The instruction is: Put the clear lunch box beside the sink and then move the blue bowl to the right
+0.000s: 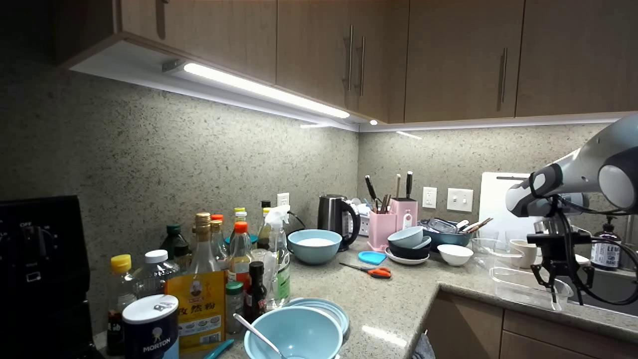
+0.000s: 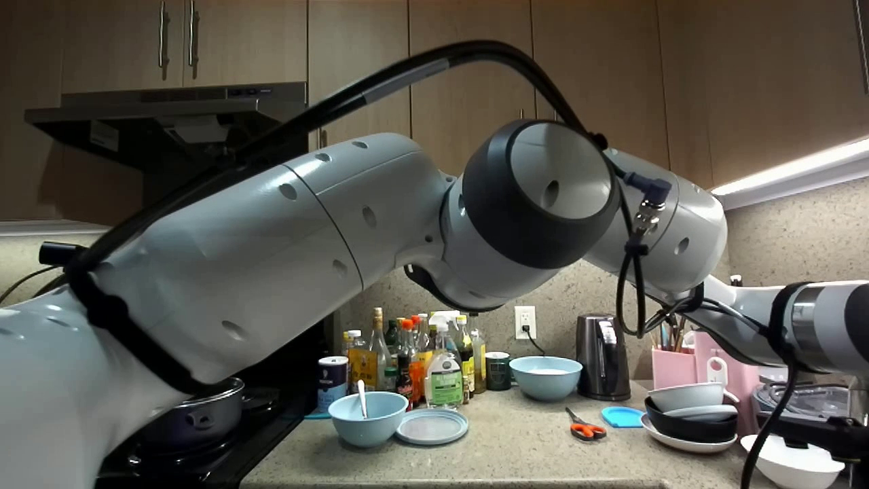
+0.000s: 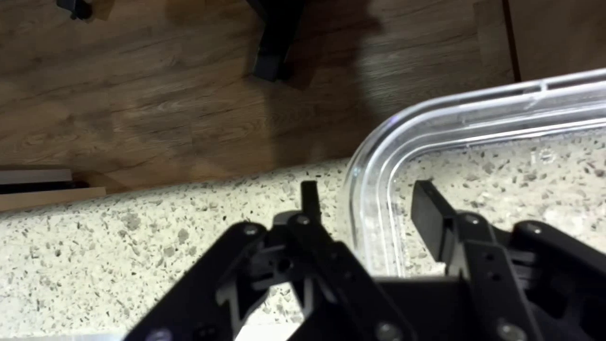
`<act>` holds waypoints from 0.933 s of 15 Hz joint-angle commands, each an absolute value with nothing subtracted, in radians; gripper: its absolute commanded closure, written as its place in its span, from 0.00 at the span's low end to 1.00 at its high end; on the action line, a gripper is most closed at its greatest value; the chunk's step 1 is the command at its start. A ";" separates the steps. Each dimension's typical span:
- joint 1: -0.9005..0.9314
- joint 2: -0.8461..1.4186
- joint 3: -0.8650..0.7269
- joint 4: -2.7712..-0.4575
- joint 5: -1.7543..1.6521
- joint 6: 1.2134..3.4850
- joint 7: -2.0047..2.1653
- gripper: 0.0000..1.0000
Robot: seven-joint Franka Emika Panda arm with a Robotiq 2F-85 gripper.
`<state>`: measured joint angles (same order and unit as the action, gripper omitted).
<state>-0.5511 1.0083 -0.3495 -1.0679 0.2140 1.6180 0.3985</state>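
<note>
The clear rectangular plastic lunch box [image 1: 523, 291] lay mouth-up beside the grey steel sink [image 1: 610, 284], lengthwise along the speckled countertop [image 1: 398, 304] edge; the black gripper [image 3: 366, 201] stood parted astride its end wall.

The speckled wall [image 1: 224, 154] is lit by a strip light [image 1: 266, 90] fixed beneath wood-toned cupboards [image 1: 314, 45], and the floor [image 3: 142, 104] is finished in brown wood grain.
</note>
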 commanded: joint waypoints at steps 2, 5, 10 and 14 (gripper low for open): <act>-0.601 1.041 -0.307 -0.975 0.230 1.588 0.418 0.82; -0.598 1.042 -0.318 -0.966 0.269 1.613 0.431 0.95; -0.598 1.056 -0.329 -0.922 0.301 1.655 0.452 0.97; -0.613 1.101 -0.306 -0.853 0.249 1.659 0.462 0.96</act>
<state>-0.5894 1.0490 -0.3315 -0.9253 0.2840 1.6606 0.4190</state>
